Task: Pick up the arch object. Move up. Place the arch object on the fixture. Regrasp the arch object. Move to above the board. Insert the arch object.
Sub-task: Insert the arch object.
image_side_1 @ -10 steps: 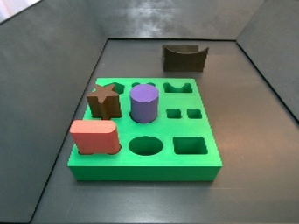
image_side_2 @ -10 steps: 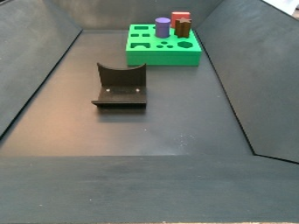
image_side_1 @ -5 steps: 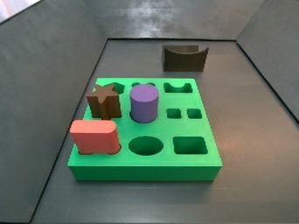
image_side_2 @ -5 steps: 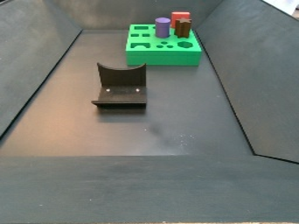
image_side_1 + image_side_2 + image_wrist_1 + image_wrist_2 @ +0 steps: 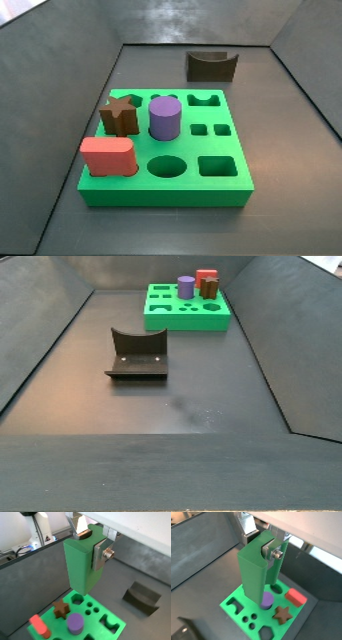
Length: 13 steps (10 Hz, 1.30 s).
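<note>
In both wrist views my gripper is shut on the arch object, a green block with a curved notch at its gripped end. The block hangs upright, high above the board, clear of it. The board is a bright green slab with shaped cut-outs, also seen in both side views. The dark fixture stands apart on the floor with nothing in its notch. Neither the gripper nor the arch object shows in the side views.
Three pieces stand in the board: a brown star, a purple cylinder and a salmon-pink block. Sloping dark walls enclose the floor on all sides.
</note>
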{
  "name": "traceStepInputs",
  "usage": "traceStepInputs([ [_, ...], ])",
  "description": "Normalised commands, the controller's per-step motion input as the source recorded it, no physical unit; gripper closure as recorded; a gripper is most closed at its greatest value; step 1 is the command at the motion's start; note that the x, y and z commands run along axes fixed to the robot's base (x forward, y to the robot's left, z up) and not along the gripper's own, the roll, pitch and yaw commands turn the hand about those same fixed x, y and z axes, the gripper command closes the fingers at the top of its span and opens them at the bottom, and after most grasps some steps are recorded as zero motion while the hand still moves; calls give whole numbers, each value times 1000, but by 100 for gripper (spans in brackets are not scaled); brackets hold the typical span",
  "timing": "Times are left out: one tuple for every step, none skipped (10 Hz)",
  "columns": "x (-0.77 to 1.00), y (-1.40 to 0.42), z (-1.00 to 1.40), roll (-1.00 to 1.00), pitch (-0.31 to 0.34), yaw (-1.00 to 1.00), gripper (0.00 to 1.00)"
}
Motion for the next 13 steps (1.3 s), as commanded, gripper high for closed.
traceStepInputs([
  [551,206,-229,0,-27,-703,100],
  [551,200,-231,0,-20,-709,100],
  [529,177,-260,6,-9,-734,100],
  [400,97,-311,49,0,-843,100],
  [311,71,-323,40,0,-906,100],
  [280,57,-331,40,-3,-926,100],
  [226,40,-351,34,-7,-963,100],
  [143,11,-383,24,-23,-1000,100],
  [57,0,-431,20,-26,-1000,100],
  [17,0,-469,21,-27,-1000,100],
  [14,0,-480,23,-26,-1000,100],
  [11,0,-480,23,-26,-1000,100],
  [14,0,-466,17,-31,-1000,100],
])
